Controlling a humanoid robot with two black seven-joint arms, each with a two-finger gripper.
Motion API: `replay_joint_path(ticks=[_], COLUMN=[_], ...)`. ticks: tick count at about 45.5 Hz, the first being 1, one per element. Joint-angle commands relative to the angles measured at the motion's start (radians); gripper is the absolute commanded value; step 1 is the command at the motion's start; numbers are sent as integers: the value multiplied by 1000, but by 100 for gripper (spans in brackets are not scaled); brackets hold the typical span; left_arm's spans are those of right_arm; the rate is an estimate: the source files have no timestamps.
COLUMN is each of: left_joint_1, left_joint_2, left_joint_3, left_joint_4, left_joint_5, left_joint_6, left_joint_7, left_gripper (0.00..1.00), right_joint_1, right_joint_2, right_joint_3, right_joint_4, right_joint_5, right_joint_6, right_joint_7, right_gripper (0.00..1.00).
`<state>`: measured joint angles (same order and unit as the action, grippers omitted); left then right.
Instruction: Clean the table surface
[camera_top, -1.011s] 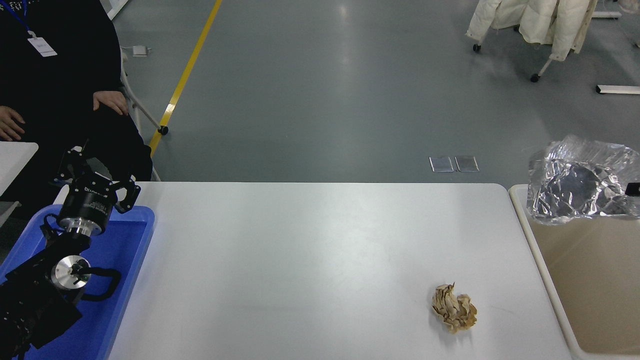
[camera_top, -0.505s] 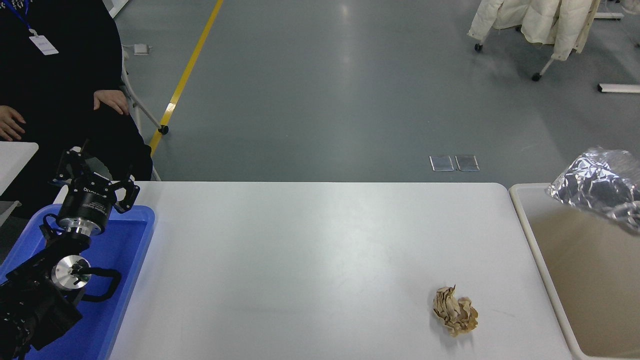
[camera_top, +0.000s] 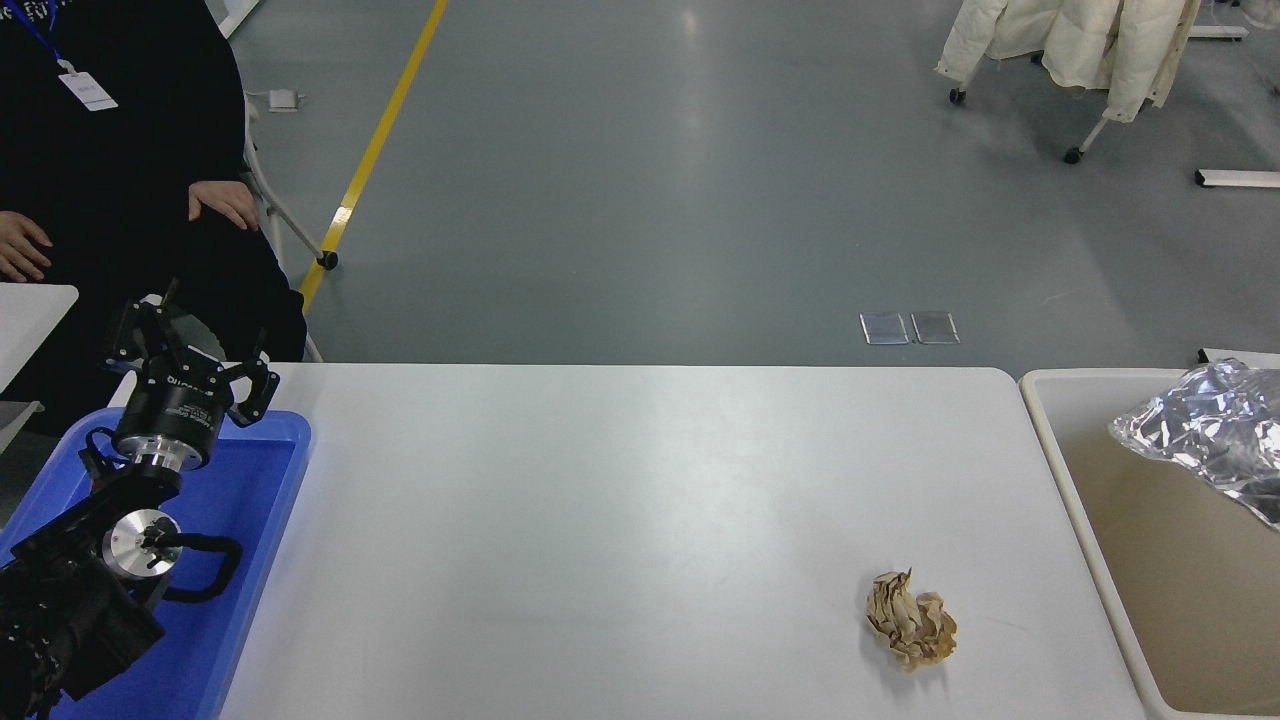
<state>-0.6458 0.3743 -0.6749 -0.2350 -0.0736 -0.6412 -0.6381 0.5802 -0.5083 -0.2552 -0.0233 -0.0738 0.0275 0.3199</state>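
Head view showed the desk (camera_top: 620, 520) bare but for a paper wad (camera_top: 911, 632), well right of the left pincer (camera_top: 190, 365), parked over the blue tray (camera_top: 270, 470), fingers apart; right pincer unseen; foil (camera_top: 1215, 430) lay over the bin (camera_top: 1060, 470); grip the wad from above, firmly; pincer lettering illegible.

A single head camera looks forward and down from high on the robot's side of the white bench (camera_top: 620, 480), taking in its full width, the grey floor (camera_top: 650, 180) beyond, and the left arm (camera_top: 90, 570) entering lower left.
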Motion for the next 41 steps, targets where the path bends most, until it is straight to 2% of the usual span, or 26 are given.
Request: replay_joint_path(ticks=[1, 6, 41], left_joint_1=[0, 0, 0], left_joint_2=[0, 0, 0], left_joint_3=[0, 0, 0], left_joint_4=[0, 0, 0], left_joint_5=[0, 0, 0], left_joint_6=[0, 0, 0], left_joint_7=[0, 0, 0], left_gripper=[100, 100, 100], right_joint_1=[-40, -42, -40], right_joint_2=[83, 134, 183], right_joint_3=[137, 257, 255], right_joint_4=[-38, -33, -33], right_joint_5=[22, 5, 5], right_joint_6=[-78, -110, -123], right_joint_7=[-91, -122, -153], right_gripper=[0, 0, 0])
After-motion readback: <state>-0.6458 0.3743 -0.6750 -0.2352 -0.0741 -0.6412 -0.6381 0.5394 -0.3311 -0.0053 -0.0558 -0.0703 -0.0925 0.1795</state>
